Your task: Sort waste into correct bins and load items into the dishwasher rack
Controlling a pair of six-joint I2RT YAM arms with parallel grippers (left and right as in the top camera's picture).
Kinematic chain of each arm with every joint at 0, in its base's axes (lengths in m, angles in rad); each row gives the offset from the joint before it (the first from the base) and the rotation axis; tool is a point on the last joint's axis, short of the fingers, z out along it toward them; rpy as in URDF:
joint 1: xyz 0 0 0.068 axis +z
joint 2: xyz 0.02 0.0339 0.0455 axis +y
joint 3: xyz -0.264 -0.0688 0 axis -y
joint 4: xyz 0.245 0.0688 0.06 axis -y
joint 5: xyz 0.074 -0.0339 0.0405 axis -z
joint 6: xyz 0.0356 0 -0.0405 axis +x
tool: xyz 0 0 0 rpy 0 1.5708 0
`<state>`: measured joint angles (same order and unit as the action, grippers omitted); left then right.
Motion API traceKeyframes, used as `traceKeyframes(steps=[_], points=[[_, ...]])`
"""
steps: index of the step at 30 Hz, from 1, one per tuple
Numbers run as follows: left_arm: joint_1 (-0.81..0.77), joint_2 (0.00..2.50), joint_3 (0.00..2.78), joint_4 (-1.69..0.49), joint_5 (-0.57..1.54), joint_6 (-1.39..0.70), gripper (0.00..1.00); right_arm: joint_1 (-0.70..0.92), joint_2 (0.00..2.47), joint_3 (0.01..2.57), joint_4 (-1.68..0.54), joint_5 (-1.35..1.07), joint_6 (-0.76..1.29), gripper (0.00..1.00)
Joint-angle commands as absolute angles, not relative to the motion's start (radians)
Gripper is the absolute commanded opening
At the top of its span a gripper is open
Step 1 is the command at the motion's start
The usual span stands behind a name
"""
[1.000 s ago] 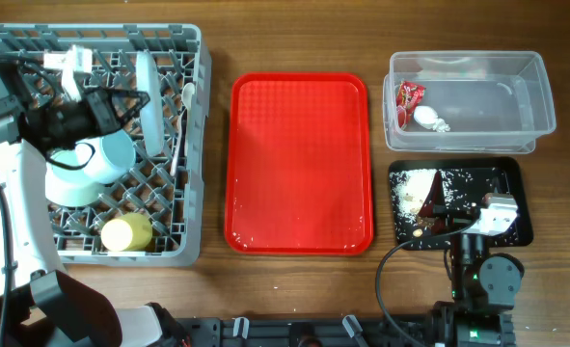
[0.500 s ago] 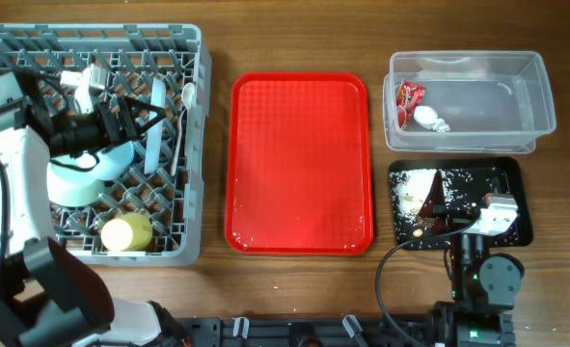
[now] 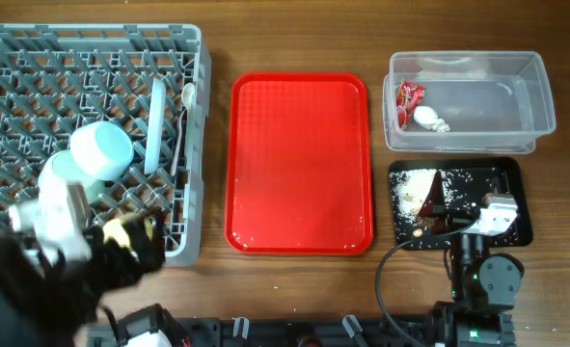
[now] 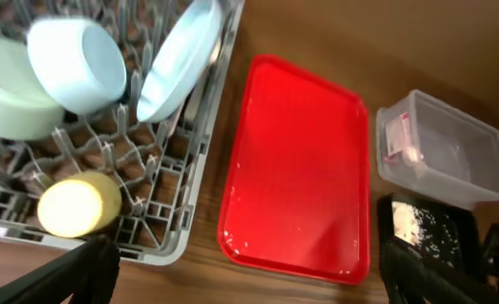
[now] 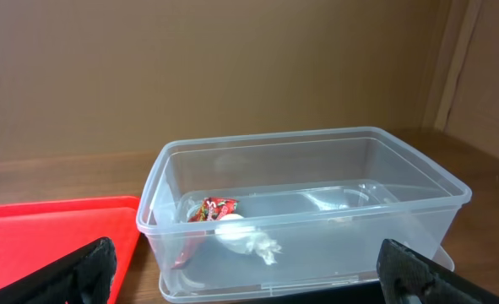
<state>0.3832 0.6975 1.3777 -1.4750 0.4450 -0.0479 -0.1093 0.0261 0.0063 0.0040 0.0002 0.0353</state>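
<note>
The grey dishwasher rack [image 3: 196,58] holds a light blue bowl [image 3: 102,148] over a pale green bowl [image 3: 61,181], an upright white plate [image 3: 155,111], a white spoon [image 3: 184,120] and a yellow-green cup [image 4: 78,204]. My left gripper [image 3: 140,243], blurred, hangs open at the rack's front edge; in the left wrist view the gripper [image 4: 249,283] has nothing between its fingers. The clear tub [image 3: 545,96] contains the red wrapper [image 3: 408,98] and white tissue [image 3: 427,118]. Food scraps [image 3: 418,189] lie on the black tray [image 3: 516,198]. My right gripper [image 3: 439,205] is open over that tray, facing the tub [image 5: 401,181].
A large red serving tray [image 3: 299,164] lies between the rack and the bins, with a few crumbs near its front edge. The right arm's base and cable [image 3: 482,280] sit at the table's front right.
The left gripper opened and let go of the white plate, which now stands in the rack. The left arm drew back from mid-rack to the front edge. The right arm stayed still.
</note>
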Motion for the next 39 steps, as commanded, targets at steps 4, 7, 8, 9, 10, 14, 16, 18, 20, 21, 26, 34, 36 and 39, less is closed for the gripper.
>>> traceKeyframes(steps=[4, 7, 8, 9, 10, 14, 16, 18, 20, 21, 26, 34, 36, 39], points=[[0.279, 0.591, 1.382, -1.507, 0.478, -0.060, 1.00, -0.112, 0.021, 0.006, 0.007, -0.001, 0.027, 1.00], [0.275, 0.592, 1.335, -1.345, 0.530, 0.033, 1.00, -0.112, 0.021, 0.006, 0.007, -0.001, 0.027, 1.00], [0.275, 0.591, 1.302, -1.308, 0.574, 0.082, 1.00, -0.112, 0.021, 0.006, 0.007, -0.001, 0.027, 1.00], [0.275, 0.592, 1.268, -1.275, 0.605, 0.118, 1.00, -0.112, 0.021, 0.006, 0.007, -0.001, 0.027, 1.00], [0.275, 0.592, 1.223, -1.232, 0.625, 0.133, 1.00, -0.112, 0.021, 0.006, 0.007, -0.001, 0.027, 1.00], [0.185, 0.547, 0.960, -0.924, 0.636, 0.134, 1.00, -0.112, 0.021, 0.006, 0.007, -0.001, 0.027, 1.00], [0.110, 0.471, 0.790, -0.710, 0.636, 0.123, 1.00, -0.112, 0.021, 0.006, 0.007, -0.001, 0.027, 1.00], [0.044, 0.389, 0.609, -0.496, 0.636, 0.123, 1.00, -0.112, 0.021, 0.006, 0.007, -0.002, 0.027, 1.00], [-0.004, 0.304, 0.455, -0.309, 0.610, 0.123, 1.00, -0.112, 0.021, 0.006, 0.007, -0.001, 0.027, 1.00], [-0.019, 0.268, 0.397, -0.244, 0.590, 0.123, 1.00, -0.112, 0.021, 0.006, 0.007, -0.001, 0.027, 1.00], [-0.062, 0.083, 0.192, -0.149, 0.505, 0.124, 1.00, -0.112, 0.021, 0.006, 0.007, -0.002, 0.027, 1.00], [-0.109, 0.003, 0.080, -0.145, 0.349, 0.124, 1.00, -0.112, 0.021, 0.006, 0.007, -0.001, 0.027, 1.00], [-0.110, 0.003, 0.033, -0.105, 0.350, 0.120, 1.00, -0.112, 0.021, 0.006, 0.007, -0.001, 0.026, 1.00], [-0.110, 0.003, 0.026, -0.089, 0.350, 0.120, 1.00, -0.112, 0.021, 0.006, 0.007, -0.001, 0.027, 1.00]])
